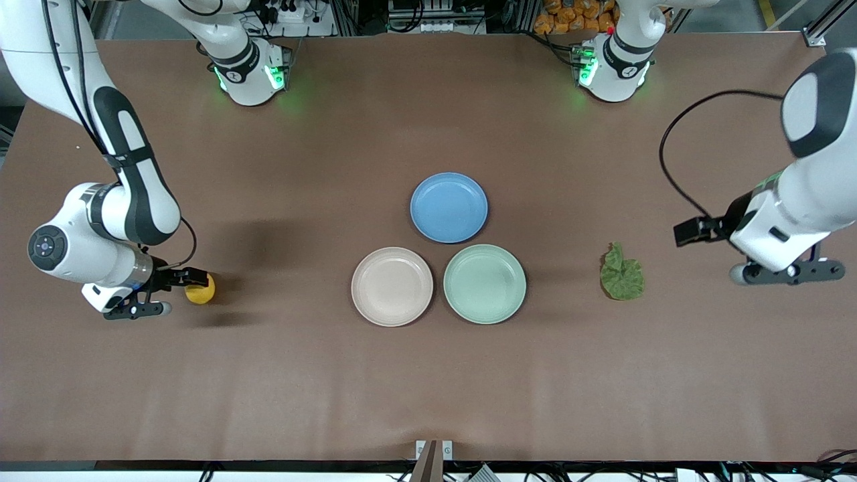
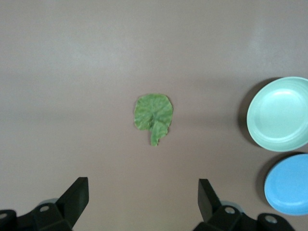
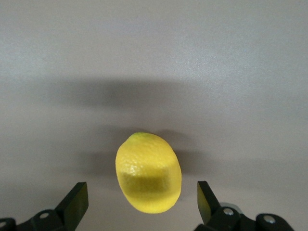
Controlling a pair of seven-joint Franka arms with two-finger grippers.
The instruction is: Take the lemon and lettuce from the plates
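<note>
The lemon (image 1: 200,292) lies on the bare table (image 1: 428,381) toward the right arm's end, at about nine o'clock from the beige-pink plate (image 1: 392,286) and well apart from it. The right gripper (image 3: 142,204) hangs low just above it with its fingers spread, the fruit lying free between them and touched by neither. The lettuce (image 1: 622,273) lies flat on the table at three o'clock from the mint green plate (image 1: 485,284), toward the left arm's end. The left gripper (image 2: 143,202) hovers over the table at three o'clock from the leaf, fingers spread and empty. Both plates are bare, and so is the blue plate (image 1: 448,207) at twelve o'clock from the pair.

Judging from this, the release of the lemon is the step in hand. To do it well, the right gripper should rise straight up, fingers kept wide, so neither one nudges the fruit and sets it rolling. The left arm can simply wait.
</note>
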